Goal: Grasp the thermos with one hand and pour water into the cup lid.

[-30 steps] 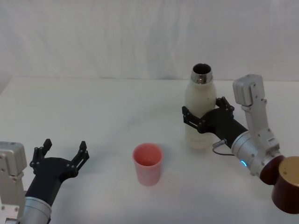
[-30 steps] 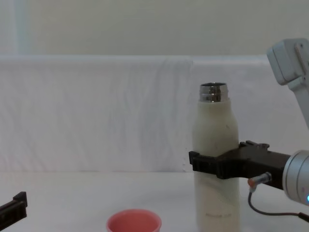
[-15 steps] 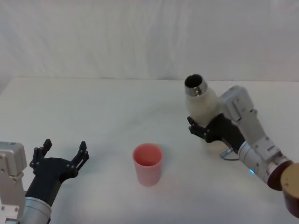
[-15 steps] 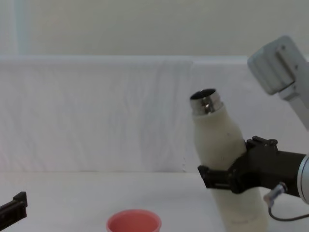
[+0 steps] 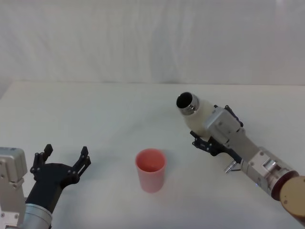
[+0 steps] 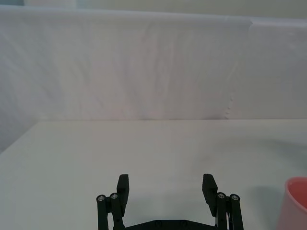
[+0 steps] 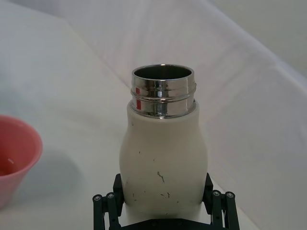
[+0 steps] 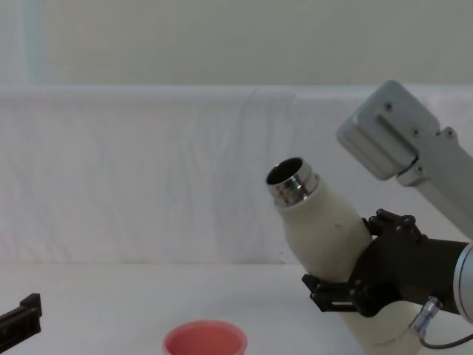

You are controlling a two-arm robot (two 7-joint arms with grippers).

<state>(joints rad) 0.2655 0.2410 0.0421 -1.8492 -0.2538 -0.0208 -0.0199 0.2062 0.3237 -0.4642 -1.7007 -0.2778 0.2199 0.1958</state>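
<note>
The right tool (image 5: 206,142), clamped around the thermos (image 5: 199,116), has tipped it further toward the cup lid (image 5: 151,168); pouring looks imminent. Left tool (image 5: 63,163) rests open.

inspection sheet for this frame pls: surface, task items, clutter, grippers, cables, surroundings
Surface: white table, bare.
Thermos: uncapped, lifted, tilted with its mouth toward the cup lid, not over it yet.
Cup lid: pink, upright on the table, left of the thermos.
Clutter: nothing seen.
Right gripper: shut around the thermos body.
Left gripper: open, parked low at near left.
Cables: thin lead at the right wrist.
Surroundings: white cloth backdrop.
</note>
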